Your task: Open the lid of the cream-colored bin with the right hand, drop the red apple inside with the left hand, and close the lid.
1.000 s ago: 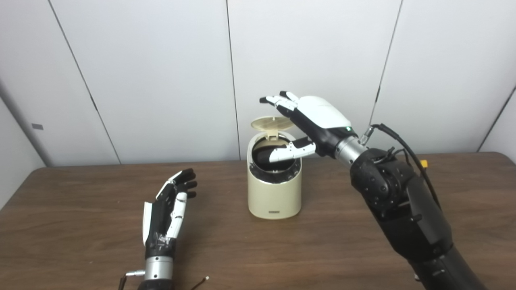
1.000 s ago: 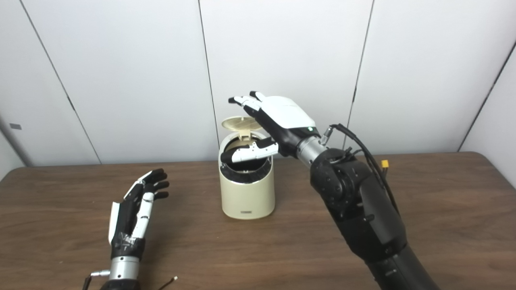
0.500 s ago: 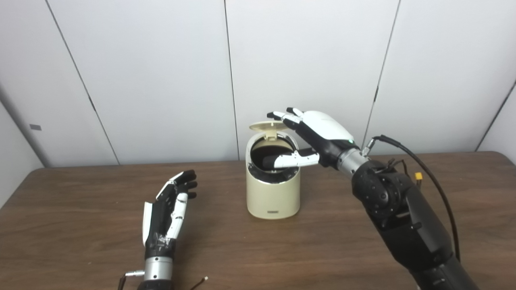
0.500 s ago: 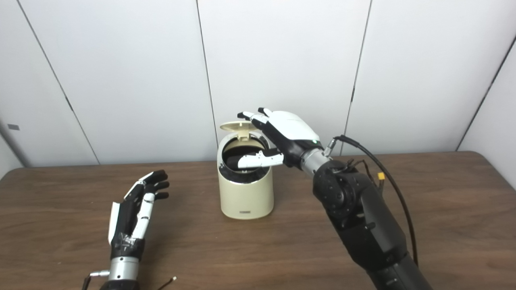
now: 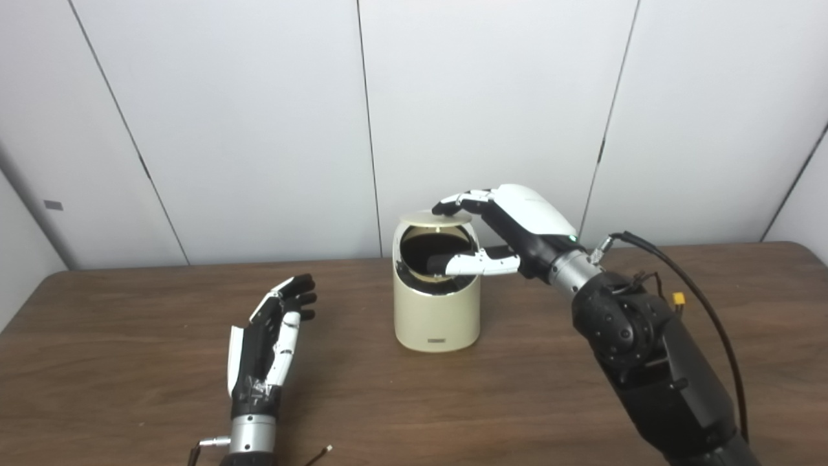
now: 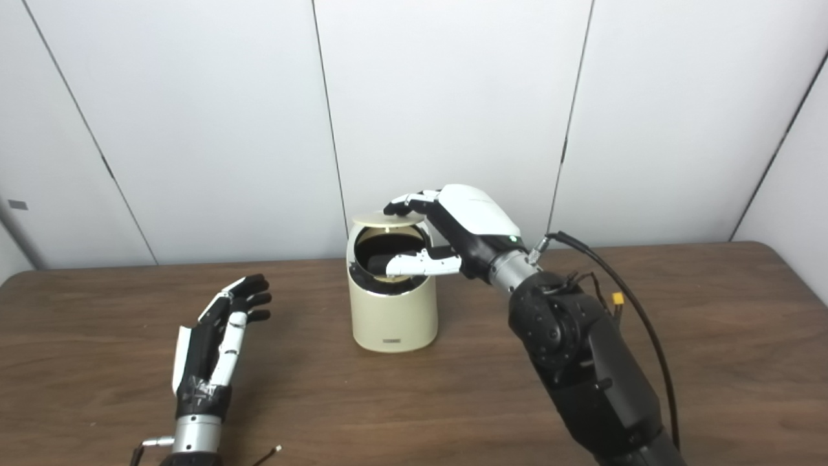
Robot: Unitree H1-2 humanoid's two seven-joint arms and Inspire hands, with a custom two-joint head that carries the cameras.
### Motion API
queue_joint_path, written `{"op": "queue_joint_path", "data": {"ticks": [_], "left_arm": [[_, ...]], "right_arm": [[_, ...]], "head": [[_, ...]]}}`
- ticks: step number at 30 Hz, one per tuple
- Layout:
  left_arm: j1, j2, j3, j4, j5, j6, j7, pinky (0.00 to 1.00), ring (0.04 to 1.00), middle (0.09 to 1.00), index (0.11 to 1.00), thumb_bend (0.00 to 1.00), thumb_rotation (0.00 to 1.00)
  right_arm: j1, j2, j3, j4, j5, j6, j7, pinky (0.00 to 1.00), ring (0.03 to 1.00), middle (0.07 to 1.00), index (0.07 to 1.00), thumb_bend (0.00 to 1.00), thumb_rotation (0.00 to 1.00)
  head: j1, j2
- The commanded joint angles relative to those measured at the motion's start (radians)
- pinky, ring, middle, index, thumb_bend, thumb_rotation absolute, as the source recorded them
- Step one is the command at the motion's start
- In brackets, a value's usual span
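The cream-colored bin [image 5: 437,310] stands at the table's middle. Its round lid [image 5: 435,219] is nearly level, hinged at the back, with a gap over the dark opening. My right hand [image 5: 511,223] is open above the bin: its fingers [image 5: 460,200] rest on top of the lid and its thumb reaches across the mouth in front. My left hand [image 5: 270,340] is held open above the table to the left of the bin, holding nothing. No red apple shows in either view; the bin's inside is too dark to read.
The brown wooden table [image 5: 129,388] stretches left and right of the bin. A black cable with a yellow plug [image 5: 678,299] hangs by my right forearm. White wall panels stand close behind the table.
My right hand has come down and pushed the lid from steeply raised to almost level over the opening. The left hand has stayed where it was.
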Motion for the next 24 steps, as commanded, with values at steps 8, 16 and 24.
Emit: {"op": "queue_joint_path", "data": {"ticks": [8, 16, 24], "left_arm": [[0.017, -0.013, 0.001, -0.025, 0.030, -0.003, 0.014, 0.69, 0.756, 0.770, 0.768, 0.34, 0.75], [0.017, -0.015, 0.001, -0.038, 0.035, 0.001, 0.014, 0.68, 0.750, 0.770, 0.765, 0.35, 0.75], [0.034, -0.036, -0.004, -0.093, 0.054, 0.061, 0.020, 0.68, 0.750, 0.769, 0.767, 0.33, 0.73]], "right_arm": [[0.010, -0.036, 0.003, -0.047, -0.007, -0.017, 0.001, 0.92, 0.876, 0.781, 0.771, 0.88, 0.89], [0.034, -0.067, 0.015, -0.035, -0.007, -0.034, 0.004, 0.93, 0.884, 0.783, 0.782, 0.87, 0.85], [0.046, -0.097, 0.045, -0.042, -0.027, -0.019, 0.056, 0.96, 0.903, 0.808, 0.803, 0.85, 0.89]], "head": [[0.011, 0.011], [0.018, 0.027], [0.028, 0.047]]}}
